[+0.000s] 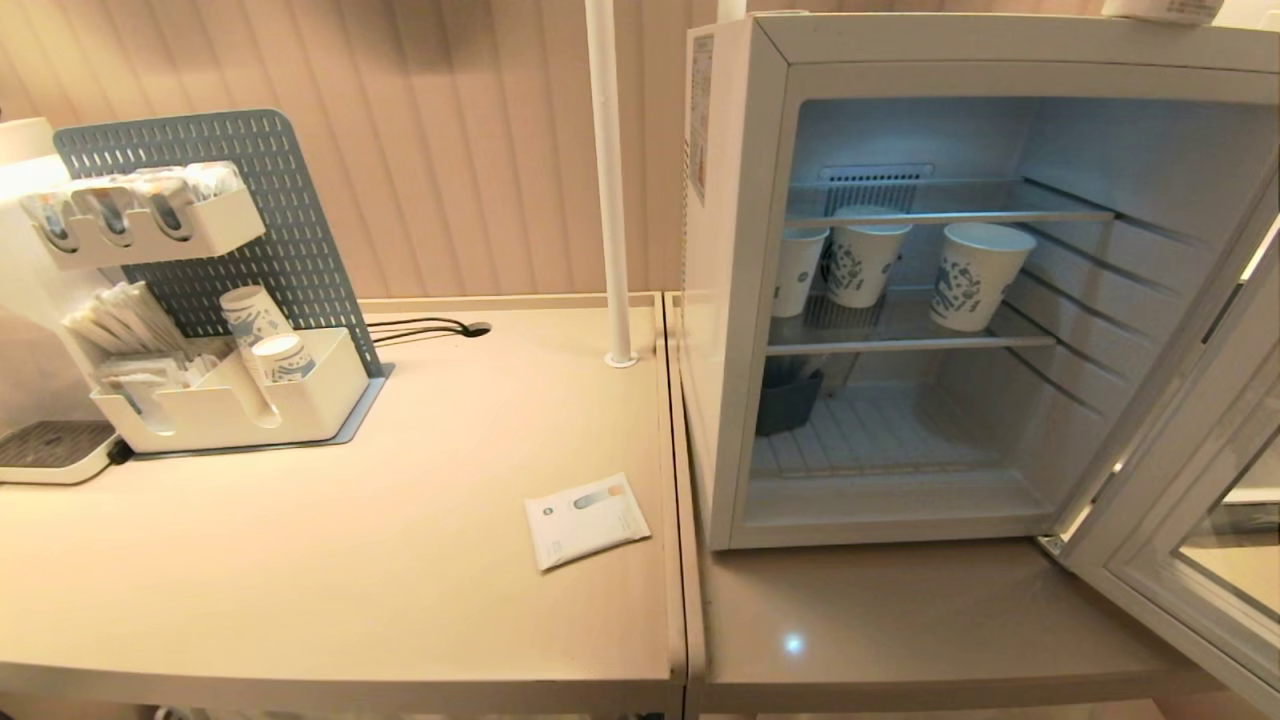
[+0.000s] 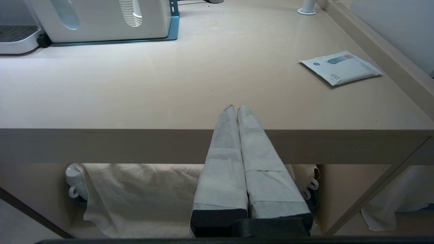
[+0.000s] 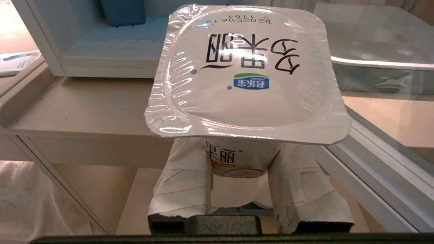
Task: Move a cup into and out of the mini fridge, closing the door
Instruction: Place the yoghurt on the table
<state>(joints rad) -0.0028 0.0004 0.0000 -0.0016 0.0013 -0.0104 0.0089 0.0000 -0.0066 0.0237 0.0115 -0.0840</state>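
One cup [image 3: 247, 78] held, fridge door [image 1: 1190, 520] standing open.
The right gripper [image 3: 240, 162] is closed on the cup's body beneath the foil lid, a wrapped finger on each side, keeping it upright, low before the mini fridge [image 1: 740, 300]; judged ready for placing inside. The left gripper [image 2: 236, 110] hangs at the table [image 2: 135, 95] edge, fingers pressed together, empty.

Paper cups [image 1: 975, 275] inside mini fridge [image 1: 745, 300]; packet [image 1: 585, 520] left.

Three paper cups [image 1: 865, 262] in one mini fridge [image 1: 740, 300]; one yogurt cup [image 3: 244, 78]; one sachet [image 1: 586, 519].
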